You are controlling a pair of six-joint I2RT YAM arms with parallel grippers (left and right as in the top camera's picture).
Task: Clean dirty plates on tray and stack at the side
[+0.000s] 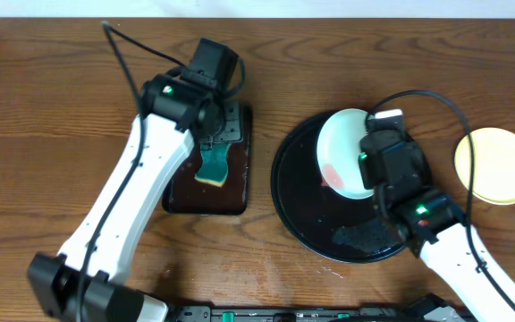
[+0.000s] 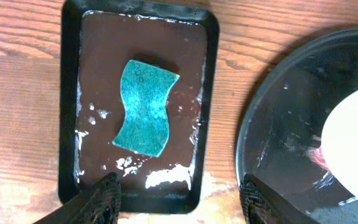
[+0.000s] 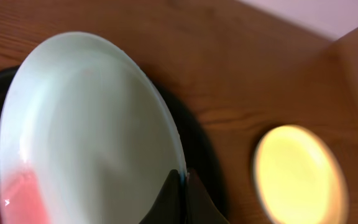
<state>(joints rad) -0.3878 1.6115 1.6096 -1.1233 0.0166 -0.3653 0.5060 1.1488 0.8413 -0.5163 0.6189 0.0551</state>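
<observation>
A pale mint-white plate [image 1: 342, 143] with a red smear is held tilted over the black tray [image 1: 302, 206]. My right gripper [image 3: 182, 180] is shut on the rim of this plate [image 3: 86, 130]; the smear sits at its lower left. A pale yellow plate [image 1: 496, 165] lies flat on the table to the right of the tray, also visible as the yellow plate [image 3: 298, 174] in the right wrist view. My left gripper [image 2: 180, 186] hangs open above the small brown tray [image 2: 69, 93], nothing between its fingers.
A teal sponge [image 2: 145, 107] lies in the wet brown tray, apart from my left fingers. White foam rims that tray's floor. Water drops sit on the black tray's [image 2: 278, 124] front part. The wall edge runs along the table's back.
</observation>
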